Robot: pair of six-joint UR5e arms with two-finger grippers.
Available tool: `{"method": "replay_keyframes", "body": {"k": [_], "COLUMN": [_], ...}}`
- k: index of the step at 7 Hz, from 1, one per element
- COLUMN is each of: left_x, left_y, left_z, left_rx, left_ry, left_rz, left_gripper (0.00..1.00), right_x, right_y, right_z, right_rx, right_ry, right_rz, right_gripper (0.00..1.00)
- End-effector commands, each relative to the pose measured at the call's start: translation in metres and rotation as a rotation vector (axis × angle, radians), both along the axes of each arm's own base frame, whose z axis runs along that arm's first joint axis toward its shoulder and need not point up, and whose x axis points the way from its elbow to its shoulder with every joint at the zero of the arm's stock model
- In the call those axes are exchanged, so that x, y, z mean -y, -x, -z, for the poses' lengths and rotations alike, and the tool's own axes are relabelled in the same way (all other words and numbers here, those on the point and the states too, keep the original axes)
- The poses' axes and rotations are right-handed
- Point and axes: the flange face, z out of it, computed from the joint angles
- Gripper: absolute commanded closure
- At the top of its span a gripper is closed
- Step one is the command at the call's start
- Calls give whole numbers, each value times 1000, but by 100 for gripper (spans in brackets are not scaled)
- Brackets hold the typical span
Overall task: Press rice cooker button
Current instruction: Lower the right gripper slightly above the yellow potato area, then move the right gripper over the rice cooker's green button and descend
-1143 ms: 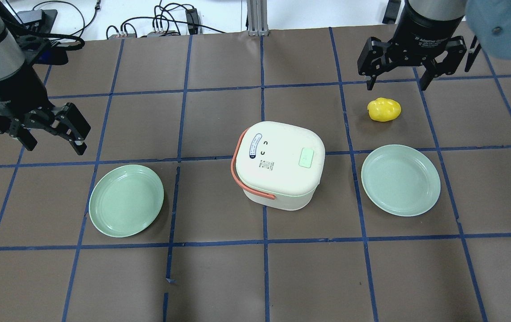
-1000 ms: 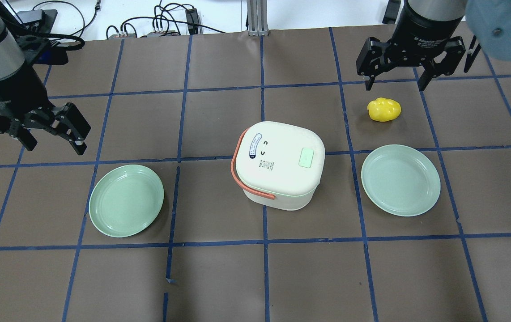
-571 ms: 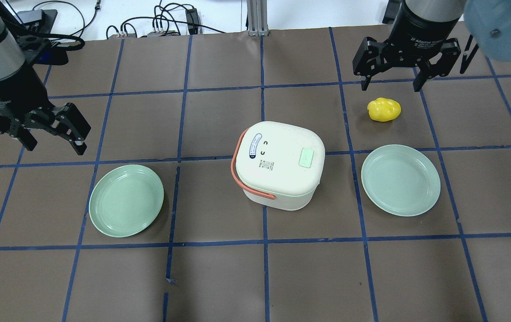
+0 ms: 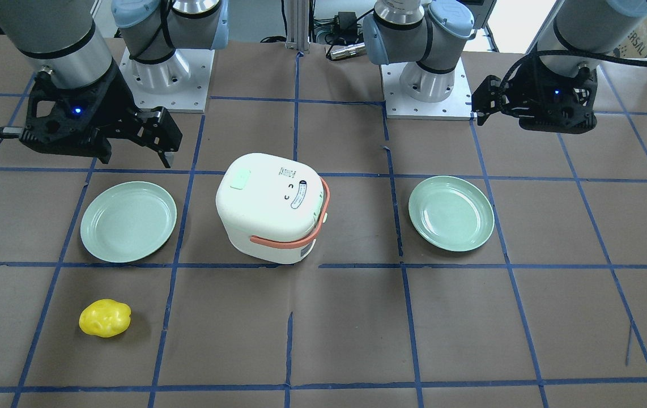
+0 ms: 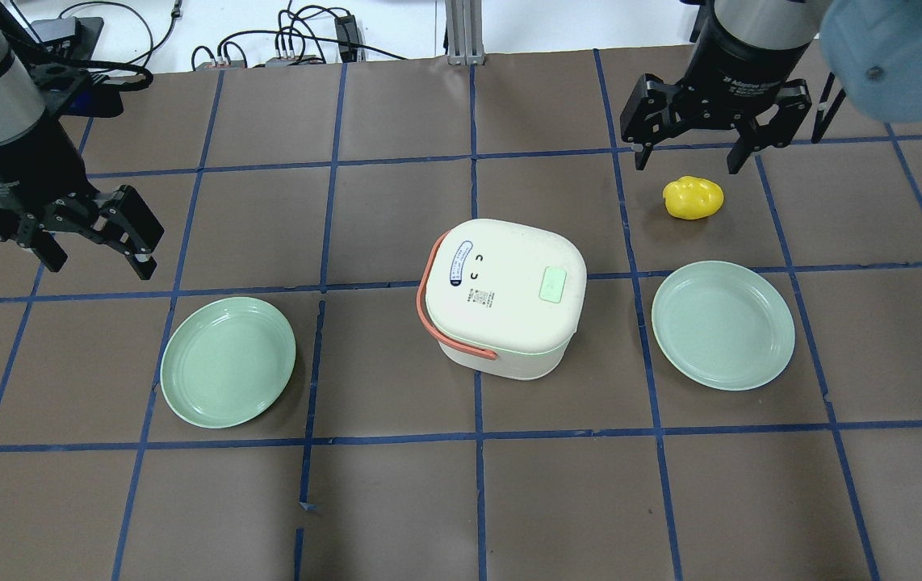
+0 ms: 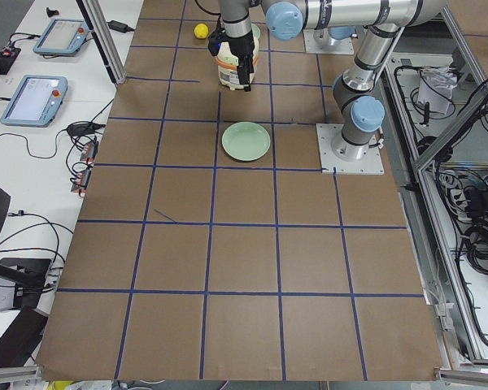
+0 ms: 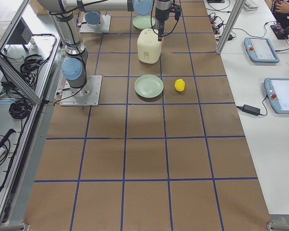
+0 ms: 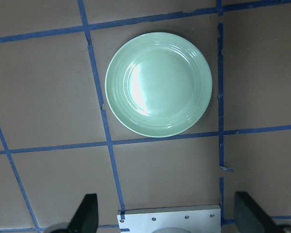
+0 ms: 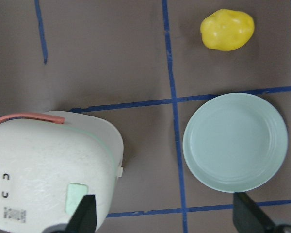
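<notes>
Gaping right hand (image 5: 687, 159), well off button (image 5: 551, 285).

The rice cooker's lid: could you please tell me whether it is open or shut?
Shut. The lid sits flat on the cooker body in the overhead and front views, with no gap showing.

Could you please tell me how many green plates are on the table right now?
2. The left plate lies on the robot's left of the rice cooker; the right plate lies on its right, near the yellow object. None appears hidden.
</notes>
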Motion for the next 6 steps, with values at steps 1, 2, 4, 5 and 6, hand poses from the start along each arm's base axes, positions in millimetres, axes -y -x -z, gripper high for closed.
{"method": "replay_keyframes", "body": {"k": [1, 2, 4, 5, 6], "left_x": [0, 0, 0, 0, 0], "left_y": [0, 0, 0, 0, 0], "left_z": [0, 0, 0, 0, 0], "left_rx": [0, 0, 0, 0, 0], "left_ry": [0, 0, 0, 0, 0], "left_rz": [0, 0, 0, 0, 0], "left_gripper": [0, 0, 0, 0, 0], "right_x": [-16, -19, -42, -44, -47], "right_y": [-61, -70, -84, -86, -86], "right_z": [3, 11, 42, 49, 59], "right_rx": [50, 43, 41, 59, 61], "right_ry": [24, 23, -12, 42, 32], "right_rz": [27, 49, 59, 58, 48], "right_gripper": [0, 0, 31, 61, 88]}}
